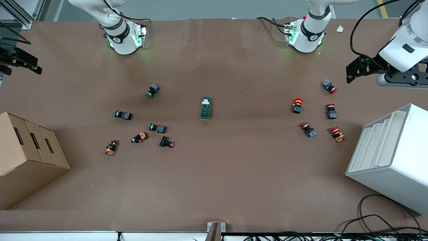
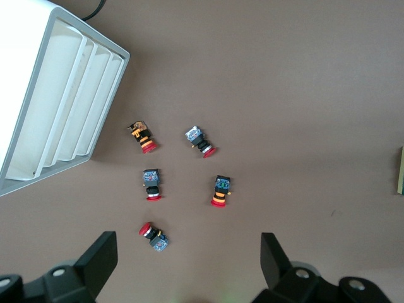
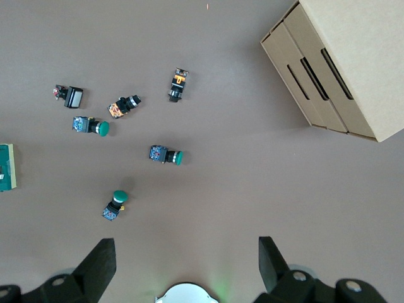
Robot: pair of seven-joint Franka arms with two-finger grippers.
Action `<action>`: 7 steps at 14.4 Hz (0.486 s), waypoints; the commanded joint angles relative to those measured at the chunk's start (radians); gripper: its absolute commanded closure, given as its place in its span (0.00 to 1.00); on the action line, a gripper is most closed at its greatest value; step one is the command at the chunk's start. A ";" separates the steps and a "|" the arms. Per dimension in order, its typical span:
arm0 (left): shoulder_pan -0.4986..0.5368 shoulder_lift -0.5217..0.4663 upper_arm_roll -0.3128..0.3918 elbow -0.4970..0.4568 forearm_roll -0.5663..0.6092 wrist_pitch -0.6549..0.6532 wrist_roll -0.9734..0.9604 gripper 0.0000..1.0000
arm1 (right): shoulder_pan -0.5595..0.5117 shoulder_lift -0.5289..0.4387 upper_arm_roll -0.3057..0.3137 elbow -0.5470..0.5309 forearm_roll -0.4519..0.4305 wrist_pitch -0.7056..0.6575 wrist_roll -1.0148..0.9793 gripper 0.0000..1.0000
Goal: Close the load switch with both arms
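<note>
The load switch (image 1: 206, 108), a dark green block with a cream lever, lies on the brown table midway between the two arms' ends; its edge shows in the left wrist view (image 2: 401, 170) and in the right wrist view (image 3: 6, 167). My left gripper (image 1: 350, 73) hangs open over the left arm's end of the table, above a red push button (image 2: 153, 235), with nothing between its fingers (image 2: 101, 255). My right gripper (image 1: 25, 63) hangs open and empty over the right arm's end, its fingers (image 3: 101, 259) wide apart above bare table near its own base (image 3: 186, 293).
Several red push buttons (image 1: 297, 105) lie toward the left arm's end beside a white slotted rack (image 1: 391, 157). Green and orange push buttons (image 1: 157, 127) lie toward the right arm's end, near a cardboard box (image 1: 26, 157). Cables (image 1: 384, 224) trail at the table's front edge.
</note>
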 commanded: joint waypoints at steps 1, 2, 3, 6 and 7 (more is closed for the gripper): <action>-0.004 0.012 -0.001 0.023 0.010 -0.007 0.016 0.00 | 0.002 -0.037 0.003 -0.041 -0.008 0.014 0.015 0.00; -0.003 0.013 -0.001 0.025 0.010 -0.007 0.016 0.00 | 0.000 -0.037 0.002 -0.041 -0.003 0.011 0.015 0.00; -0.004 0.013 -0.001 0.023 0.009 -0.007 0.016 0.00 | -0.001 -0.036 0.002 -0.041 -0.002 0.005 0.018 0.00; -0.044 0.057 -0.021 0.060 0.001 0.007 0.004 0.00 | 0.000 -0.036 0.000 -0.041 -0.002 -0.006 0.024 0.00; -0.052 0.086 -0.027 0.087 -0.002 0.007 0.004 0.00 | 0.000 -0.036 0.000 -0.041 0.000 -0.006 0.028 0.00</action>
